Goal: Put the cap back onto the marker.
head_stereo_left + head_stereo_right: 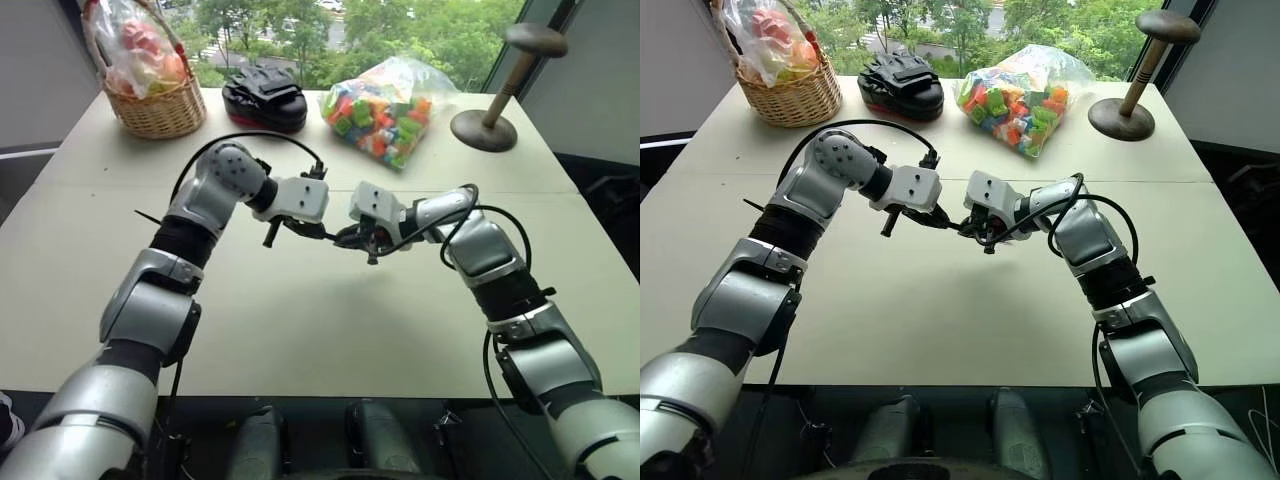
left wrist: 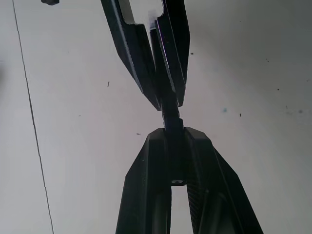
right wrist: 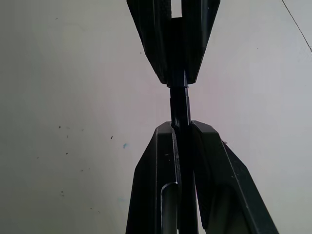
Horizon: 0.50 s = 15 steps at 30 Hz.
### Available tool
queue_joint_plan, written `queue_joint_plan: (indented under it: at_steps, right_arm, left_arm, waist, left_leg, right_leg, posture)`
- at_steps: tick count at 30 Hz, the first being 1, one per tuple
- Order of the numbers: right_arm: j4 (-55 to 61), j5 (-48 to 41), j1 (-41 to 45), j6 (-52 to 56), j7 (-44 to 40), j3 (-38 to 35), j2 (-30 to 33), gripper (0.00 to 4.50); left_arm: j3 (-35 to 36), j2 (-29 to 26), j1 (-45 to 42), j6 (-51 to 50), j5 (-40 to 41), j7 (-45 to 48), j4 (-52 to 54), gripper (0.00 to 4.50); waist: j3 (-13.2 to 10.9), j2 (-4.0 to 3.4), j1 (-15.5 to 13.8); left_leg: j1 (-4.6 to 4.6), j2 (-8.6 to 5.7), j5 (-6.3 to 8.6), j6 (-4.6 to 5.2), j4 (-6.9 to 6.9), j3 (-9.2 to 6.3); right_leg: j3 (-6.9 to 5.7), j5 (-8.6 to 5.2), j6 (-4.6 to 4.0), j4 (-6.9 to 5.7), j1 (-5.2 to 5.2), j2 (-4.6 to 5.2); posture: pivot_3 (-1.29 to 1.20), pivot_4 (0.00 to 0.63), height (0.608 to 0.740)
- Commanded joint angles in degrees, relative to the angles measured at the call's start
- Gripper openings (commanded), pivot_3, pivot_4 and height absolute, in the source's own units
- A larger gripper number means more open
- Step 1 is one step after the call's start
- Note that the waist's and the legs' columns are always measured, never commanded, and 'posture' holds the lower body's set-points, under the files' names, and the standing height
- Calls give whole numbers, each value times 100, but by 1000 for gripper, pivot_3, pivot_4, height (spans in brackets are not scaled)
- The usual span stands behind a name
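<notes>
Both grippers meet tip to tip above the middle of the white table (image 1: 330, 330). My left gripper (image 1: 327, 234) is shut on the cap (image 2: 173, 126), a short black piece pinched at its fingertips. Facing it, my right gripper (image 1: 351, 240) is shut on the marker (image 3: 180, 105), a thin black stick lying along its fingers and poking out past them. Marker and cap line up end to end in the narrow gap between the two pairs of fingertips. Whether they touch or overlap is too dark to tell.
At the table's far side stand a wicker basket (image 1: 160, 112) with wrapped goods, a black case (image 1: 263, 98), a clear bag of colourful blocks (image 1: 385, 115) and a wooden stand (image 1: 485, 128). The table's front edge runs just below the arms.
</notes>
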State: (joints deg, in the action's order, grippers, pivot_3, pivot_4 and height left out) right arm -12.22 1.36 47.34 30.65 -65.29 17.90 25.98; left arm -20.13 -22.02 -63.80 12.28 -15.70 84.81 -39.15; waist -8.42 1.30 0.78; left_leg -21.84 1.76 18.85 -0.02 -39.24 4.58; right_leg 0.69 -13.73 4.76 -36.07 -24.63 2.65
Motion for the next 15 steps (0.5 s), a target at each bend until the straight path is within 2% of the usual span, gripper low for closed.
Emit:
queue_joint_plan:
  at_steps: [1, 6, 15]
  right_arm:
    - [263, -141, 545, 56, 486, -395, -145, 0]
    - [269, -212, 533, 247, 601, -465, -246, 0]
    - [224, -305, 588, 345, 797, -566, -304, 0]
  left_arm:
    - [-522, 239, 88, 313, -44, 187, 251, 15]
    - [-595, 262, 95, 527, -216, 11, 176, 15]
    - [-394, 460, 167, 376, 84, 59, 94, 15]
  waist:
    - [0, 0, 1]
    - [0, 0, 1]
    - [0, 0, 3]
  left_leg:
    - [0, 0, 0, -1, 0, 0]
    - [0, 1, 0, 0, 0, 0]
    - [0, 0, 0, 0, 0, 0]
  right_leg:
    - [0, 0, 0, -1, 0, 0]
    - [0, 0, 0, -1, 0, -1]
    - [0, 0, 0, -1, 0, -1]
  posture:
    - [0, 150, 740]
    - [0, 150, 740]
    - [0, 150, 740]
